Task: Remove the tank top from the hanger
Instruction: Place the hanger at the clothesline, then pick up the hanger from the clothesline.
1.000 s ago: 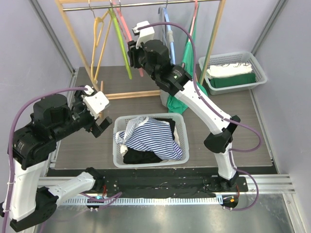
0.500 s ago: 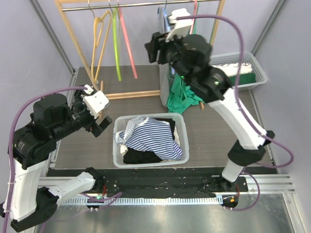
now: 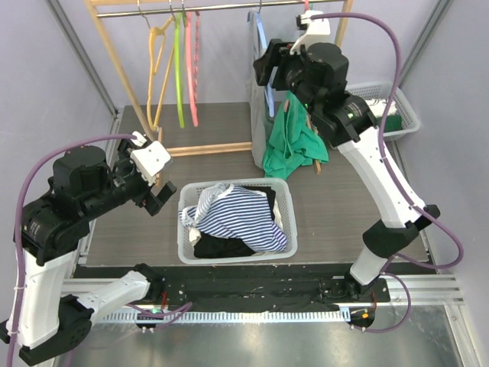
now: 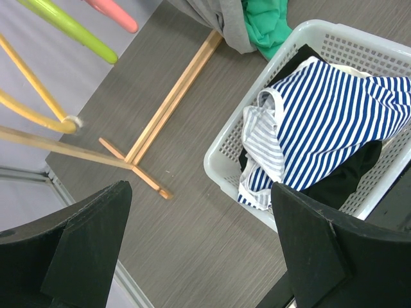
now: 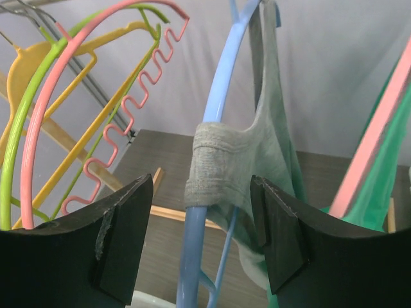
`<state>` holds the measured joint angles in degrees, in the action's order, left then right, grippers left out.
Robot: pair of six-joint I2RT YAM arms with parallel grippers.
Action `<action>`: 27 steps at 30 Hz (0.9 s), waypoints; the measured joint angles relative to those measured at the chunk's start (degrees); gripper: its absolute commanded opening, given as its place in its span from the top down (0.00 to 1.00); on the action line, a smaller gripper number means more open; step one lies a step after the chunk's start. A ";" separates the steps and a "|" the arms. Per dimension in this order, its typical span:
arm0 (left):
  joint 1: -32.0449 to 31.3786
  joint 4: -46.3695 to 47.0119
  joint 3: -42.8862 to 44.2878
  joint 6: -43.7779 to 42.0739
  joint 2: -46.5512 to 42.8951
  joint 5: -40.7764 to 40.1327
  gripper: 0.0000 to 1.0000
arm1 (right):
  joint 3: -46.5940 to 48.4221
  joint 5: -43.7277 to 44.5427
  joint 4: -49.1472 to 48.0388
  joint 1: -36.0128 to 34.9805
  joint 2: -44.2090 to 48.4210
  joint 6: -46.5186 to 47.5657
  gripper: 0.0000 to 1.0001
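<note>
Top external view: nearest on the left, the left gripper (image 3: 162, 199) hangs over the dark tabletop (image 3: 130, 229) just left of a white basket (image 3: 183, 238), its jaws spread wide and nothing between them. The left wrist view looks down between those fingers onto bare tabletop and the basket's left rim. The basket sits near the middle and holds a blue-and-white striped garment (image 3: 238, 214) lying over black clothing (image 3: 221, 247).

Farther back stands a wooden rack (image 3: 210, 148) with a metal rail across its top. On the rail's left part hang three bare hangers: a yellow hanger (image 3: 157, 69), a lime hanger (image 3: 178, 73) and a pink hanger (image 3: 193, 73). Right of them the grey tank top (image 5: 266, 144) hangs on the blue hanger (image 5: 217, 106), one strap bunched around the hanger's arm. A green garment (image 3: 292, 145) hangs just right of it, reaching down to the tabletop.

The right gripper (image 5: 200, 184) is raised to the far rail with its jaws apart, the blue hanger and the bunched strap showing between the fingertips; whether either finger touches the fabric cannot be told.

At the far right a second white basket (image 3: 411, 116) holds folded white and green cloth
</note>
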<state>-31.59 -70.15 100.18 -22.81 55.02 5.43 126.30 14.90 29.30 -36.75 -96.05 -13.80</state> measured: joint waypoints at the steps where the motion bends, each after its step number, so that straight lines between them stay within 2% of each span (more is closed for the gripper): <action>1: 0.13 0.00 0.00 0.02 0.00 0.17 0.05 | 0.00 -0.57 0.33 0.00 -0.70 -0.50 0.29; 12: 0.57 0.02 0.00 0.09 0.04 0.72 0.06 | -6.84 -2.62 -1.42 0.02 3.89 -7.67 0.25; 19: 0.61 0.02 0.00 0.07 -0.04 0.85 0.06 | -11.34 -0.68 -0.28 0.09 6.45 -8.59 0.22; 27: 0.61 0.02 0.00 0.07 -0.37 1.25 0.07 | -19.26 3.30 2.14 1.29 15.37 -7.50 0.14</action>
<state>-30.98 -70.13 100.18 -22.74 54.65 6.68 107.04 18.20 31.44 -35.46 -80.68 -21.30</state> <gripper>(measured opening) 0.939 0.836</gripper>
